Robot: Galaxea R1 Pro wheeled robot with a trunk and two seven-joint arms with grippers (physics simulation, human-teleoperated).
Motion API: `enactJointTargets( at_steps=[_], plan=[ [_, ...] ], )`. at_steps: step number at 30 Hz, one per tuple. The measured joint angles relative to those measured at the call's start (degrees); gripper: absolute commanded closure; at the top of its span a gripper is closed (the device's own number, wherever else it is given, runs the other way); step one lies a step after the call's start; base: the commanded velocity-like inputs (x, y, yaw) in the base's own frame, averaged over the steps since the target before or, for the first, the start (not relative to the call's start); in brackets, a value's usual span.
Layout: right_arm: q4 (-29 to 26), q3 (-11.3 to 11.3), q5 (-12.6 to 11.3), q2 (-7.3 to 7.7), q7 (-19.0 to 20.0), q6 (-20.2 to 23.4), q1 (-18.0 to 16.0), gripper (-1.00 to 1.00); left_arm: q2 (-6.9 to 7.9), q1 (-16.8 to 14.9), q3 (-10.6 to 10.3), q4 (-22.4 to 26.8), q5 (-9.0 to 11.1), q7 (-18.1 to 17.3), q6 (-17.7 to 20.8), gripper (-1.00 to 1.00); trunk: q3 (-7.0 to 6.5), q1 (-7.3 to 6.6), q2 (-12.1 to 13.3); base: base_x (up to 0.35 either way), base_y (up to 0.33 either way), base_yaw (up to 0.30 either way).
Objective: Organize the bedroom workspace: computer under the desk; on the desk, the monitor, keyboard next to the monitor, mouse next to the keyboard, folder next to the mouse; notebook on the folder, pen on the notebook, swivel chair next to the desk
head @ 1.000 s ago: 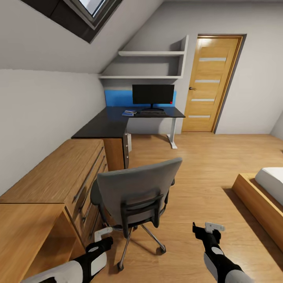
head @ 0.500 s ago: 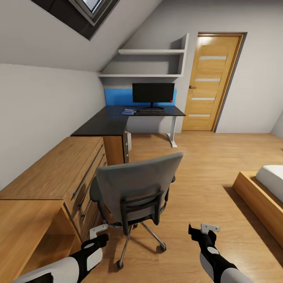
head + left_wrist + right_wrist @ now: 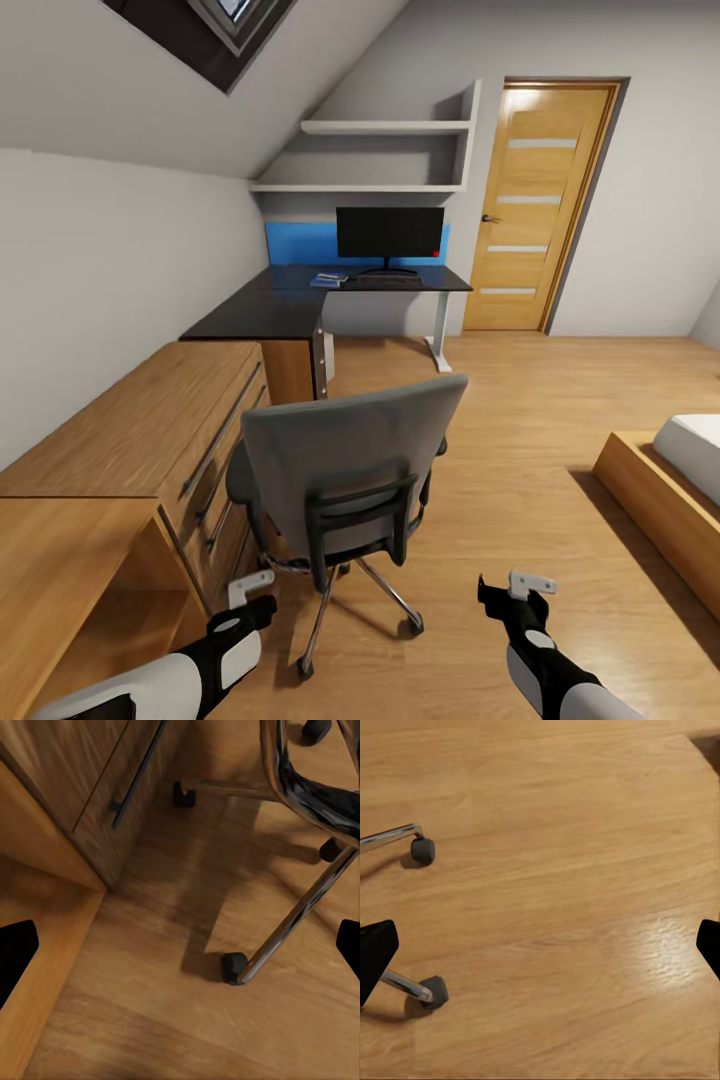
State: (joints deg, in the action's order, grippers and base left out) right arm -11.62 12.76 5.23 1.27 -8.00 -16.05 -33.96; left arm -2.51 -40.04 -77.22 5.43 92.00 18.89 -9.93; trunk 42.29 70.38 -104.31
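While swivel chair (image 3: 345, 480) stood between both arms, left gripper (image 3: 250, 590) nearer; right gripper (image 3: 520, 585) too spread wide, holding nothing; desk (image 3: 300, 300) far ahead.

The black L-shaped surface (image 3: 270, 312) at the far wall carries the monitor (image 3: 390, 233), the keyboard (image 3: 384, 282) in front of it, and a small blue folder (image 3: 328, 280) just beside the keyboard. The swivel chair (image 3: 345, 478) stands on the wood floor (image 3: 520, 440), well apart from the surface.

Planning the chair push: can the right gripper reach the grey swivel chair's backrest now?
Probably yes: the right gripper hangs open beside the grey swivel chair, with bare wood plank floor between them.
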Motion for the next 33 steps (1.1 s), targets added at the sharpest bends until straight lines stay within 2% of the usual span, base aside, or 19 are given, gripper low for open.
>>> enactJointTargets(
  at_steps=[6, 7, 10, 14, 16, 19, 25, 33],
  plan=[
    [-0.6, -0.1, 0.0, 0.03, 0.1, 5.7, -0.1, -1.00, 0.12, 0.0, 0.2, 0.0, 0.0, -0.2, 0.1, -1.00, 1.08, 1.32, -2.4, 0.000, 0.000, 0.000],
    [-1.5, -0.1, -0.1, -0.05, -0.1, 11.0, -2.9, -1.00, 0.32, 0.0, 0.6, 0.0, -0.1, -0.4, 3.0, -1.00, 1.25, 1.54, -2.8, 0.000, 0.000, 0.000],
    [-1.4, 0.1, -0.4, -0.06, -0.4, 17.7, -9.0, -1.00, 0.94, -1.1, 0.7, 0.1, -0.2, -0.6, 9.3, -1.00, 1.78, 2.19, -4.0, 0.000, 0.000, 0.000],
    [-1.3, 1.0, -2.4, -0.02, -0.4, 21.0, -11.8, -1.00, 1.09, -1.9, 0.8, 0.3, -0.1, -0.6, 10.5, -1.00, 2.51, 3.08, -5.6, 0.000, 0.000, 0.000],
    [-1.4, 1.5, -5.2, -0.17, -0.4, 22.4, -13.0, -1.00, 1.04, -2.2, 0.8, 0.4, 0.0, -0.6, 11.0, -1.00, 2.87, 3.51, -6.4, 0.000, 0.000, 0.000],
    [-1.4, 1.7, -6.5, -0.25, -0.4, 22.9, -13.5, -1.00, 0.98, -2.4, 0.8, 0.5, -0.1, -0.6, 11.1, -1.00, 3.41, 4.17, -7.6, 0.000, 0.000, 0.000],
    [-1.3, 1.9, -7.2, -0.15, -0.4, 22.6, -13.8, -1.00, 1.13, -2.4, 0.9, 0.5, -0.1, -0.5, 11.0, -1.00, 4.49, 5.49, -10.0, 0.000, 0.000, 0.000],
    [-1.0, 2.0, -7.3, -0.23, -0.4, 17.4, -13.7, -1.00, 1.40, -2.4, 0.8, 0.3, -0.2, -0.4, 10.9, -1.00, 5.92, 7.25, -13.2, 0.000, 0.000, 0.000]
  ],
)
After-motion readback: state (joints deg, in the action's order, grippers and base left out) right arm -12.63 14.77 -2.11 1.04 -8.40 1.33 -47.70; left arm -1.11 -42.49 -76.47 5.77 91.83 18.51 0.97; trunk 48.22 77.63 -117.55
